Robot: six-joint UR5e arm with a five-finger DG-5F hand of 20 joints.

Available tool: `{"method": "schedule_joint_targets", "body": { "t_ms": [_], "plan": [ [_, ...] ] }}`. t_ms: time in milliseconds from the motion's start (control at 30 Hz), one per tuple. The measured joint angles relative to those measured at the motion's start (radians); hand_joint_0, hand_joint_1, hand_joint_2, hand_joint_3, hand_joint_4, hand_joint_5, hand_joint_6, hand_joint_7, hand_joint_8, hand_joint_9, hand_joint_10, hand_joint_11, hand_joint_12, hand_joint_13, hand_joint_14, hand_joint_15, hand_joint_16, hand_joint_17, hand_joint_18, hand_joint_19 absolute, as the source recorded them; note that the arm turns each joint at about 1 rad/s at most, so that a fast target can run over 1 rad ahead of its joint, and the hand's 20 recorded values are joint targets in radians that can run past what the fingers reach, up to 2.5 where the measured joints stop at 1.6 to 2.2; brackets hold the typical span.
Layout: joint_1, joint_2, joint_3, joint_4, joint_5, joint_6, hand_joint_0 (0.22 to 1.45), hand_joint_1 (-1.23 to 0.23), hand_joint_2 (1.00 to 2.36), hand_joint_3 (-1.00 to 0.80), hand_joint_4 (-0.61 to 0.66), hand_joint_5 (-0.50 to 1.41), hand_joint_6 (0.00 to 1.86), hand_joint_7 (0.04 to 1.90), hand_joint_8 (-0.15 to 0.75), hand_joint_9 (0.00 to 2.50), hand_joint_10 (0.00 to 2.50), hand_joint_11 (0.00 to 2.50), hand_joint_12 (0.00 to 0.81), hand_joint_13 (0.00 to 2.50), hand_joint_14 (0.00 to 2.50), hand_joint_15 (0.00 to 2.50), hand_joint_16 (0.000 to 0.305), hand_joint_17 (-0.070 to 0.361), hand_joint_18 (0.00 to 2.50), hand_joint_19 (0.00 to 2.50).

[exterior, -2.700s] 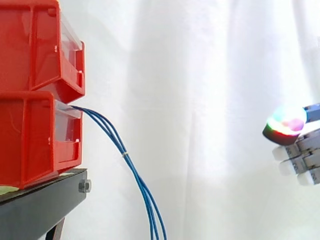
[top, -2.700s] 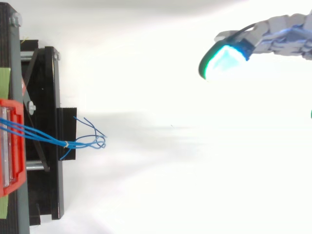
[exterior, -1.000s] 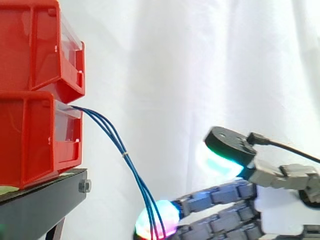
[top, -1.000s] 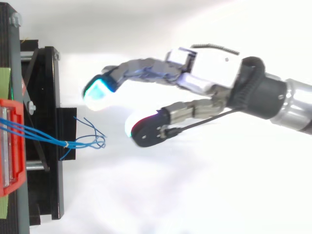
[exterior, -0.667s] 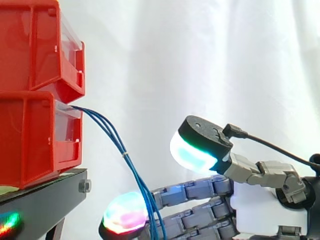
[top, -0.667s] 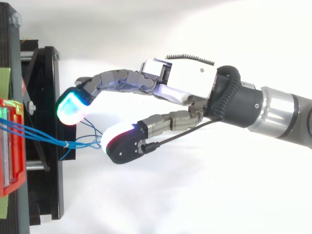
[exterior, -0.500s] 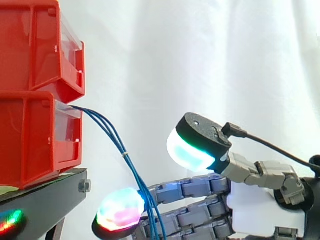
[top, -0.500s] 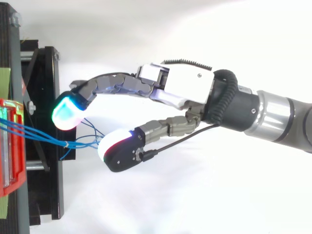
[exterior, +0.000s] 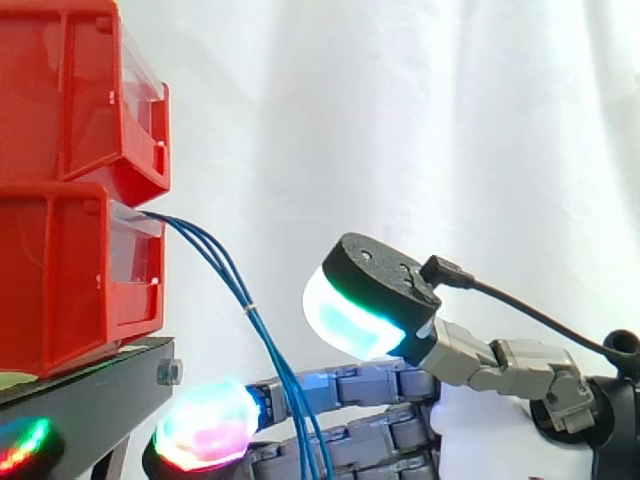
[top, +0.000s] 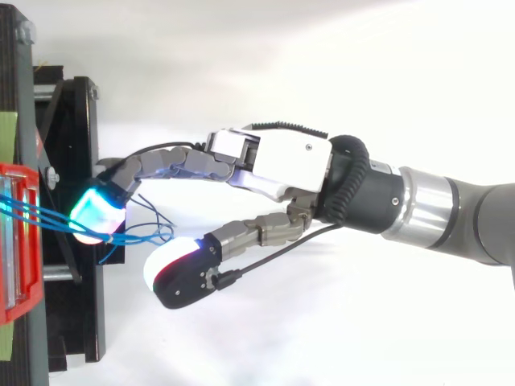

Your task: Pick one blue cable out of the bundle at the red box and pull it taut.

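Three thin blue cables point(exterior: 225, 270) come out of the front of the lower red box point(exterior: 60, 280), which sits on a black stand point(exterior: 90, 400) with a second red box point(exterior: 70, 90) stacked on top. The cables droop in a shared curve, are bound together by a small pale tie point(exterior: 250, 309), and run on down out of the side view. From above, their loose ends point(top: 157, 229) curl and fan out just past the tie.

The hand point(top: 273, 165) reaches in low from the right. Its fingers are stretched out and only gently bent, and one glowing fingertip point(top: 96, 215) lies at the cables near the tie. The thumb point(exterior: 350, 320) is held high and well apart from the fingers, so nothing is pinched.

The cables look light, limp and smooth-sheathed, so one would probably slip between such thick pads unless it is squeezed firmly. The tie holds the strands together, so a single strand is likely easiest to separate past it, where they spread apart. A thumb-against-finger pinch there, drawn away from the box, seems the sound hold. How firmly the cables are anchored inside the box cannot be told.
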Motion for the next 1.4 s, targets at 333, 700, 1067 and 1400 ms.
{"method": "schedule_joint_targets", "body": {
  "t_ms": [333, 700, 1067, 1400],
  "plan": [
    [0.001, 0.000, 0.028, -0.035, -0.013, -0.004, 0.54, -0.74, 1.00, -0.50, 0.35, -0.16, 0.50, 0.89, 0.270, 0.26, 0.00, 0.00, 0.328, 0.20, 0.00, 0.12, 0.055, 0.124, 0.10, 0.11],
    [0.003, 0.000, 0.043, -0.039, -0.014, -0.011, 0.57, -0.76, 1.00, -0.49, 0.35, -0.13, 0.50, 1.01, 0.270, 0.29, 0.00, 0.00, 0.322, 0.21, 0.00, 0.11, 0.054, 0.120, 0.13, 0.09],
    [0.000, 0.001, 0.066, -0.047, -0.015, -0.012, 0.59, -0.71, 1.01, -0.40, 0.31, -0.12, 0.50, 1.15, 0.278, 0.32, 0.00, 0.00, 0.318, 0.23, 0.00, 0.11, 0.052, 0.118, 0.14, 0.09],
    [-0.008, 0.001, 0.074, -0.055, -0.027, -0.009, 0.59, -0.71, 1.01, -0.43, 0.32, -0.12, 0.50, 1.11, 0.279, 0.32, 0.00, 0.01, 0.319, 0.23, 0.00, 0.12, 0.052, 0.118, 0.15, 0.10]
  ]
}}
